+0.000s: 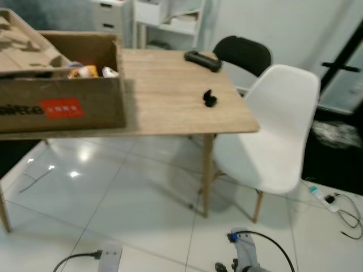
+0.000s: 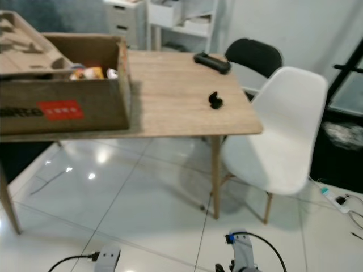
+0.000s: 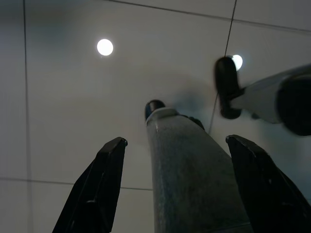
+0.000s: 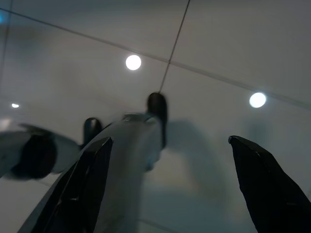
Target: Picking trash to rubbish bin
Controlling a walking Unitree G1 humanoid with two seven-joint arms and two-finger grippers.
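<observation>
Just facing the counter (image 1: pixel 170 96) and box (image 1: pixel 62 90), both tools, left (image 3: pixel 177 194) and right (image 4: pixel 170 189), hanging apart and empty over the floor, probably need to walk closer and reach for trash.

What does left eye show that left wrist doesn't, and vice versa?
Left eye: wooden table carrying a cardboard box, a long black gadget and a smaller black object; a white chair and a black chair stand beside it. Left wrist: left gripper, fingers open, hanging above the floor, a grey robot limb beyond them. Both: glossy white tiled floor.
</observation>
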